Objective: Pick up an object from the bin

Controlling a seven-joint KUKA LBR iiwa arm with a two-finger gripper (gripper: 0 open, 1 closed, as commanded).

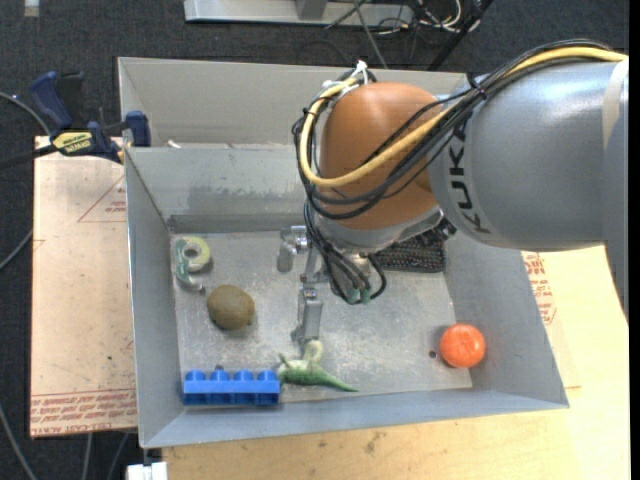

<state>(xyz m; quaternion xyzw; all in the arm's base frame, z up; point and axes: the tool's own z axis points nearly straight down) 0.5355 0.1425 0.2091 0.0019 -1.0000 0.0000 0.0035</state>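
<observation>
A grey metal bin (150,298) with sloping walls carries everything; its flat floor is scuffed and speckled. Near the left wall lies a pale ring (190,257), white and greenish, flat on the floor. Just beside it, toward the front, sits a brown oval thing like a kiwi (231,307). Along the front edge a blue toothed block (231,387) lies lengthwise, and a green toy lizard (312,373) touches its right end, tail stretched to the right. An orange ball (462,346) rests well apart from these, near the right wall. At the back, a black mesh piece (415,259) lies partly hidden beneath the arm.
</observation>
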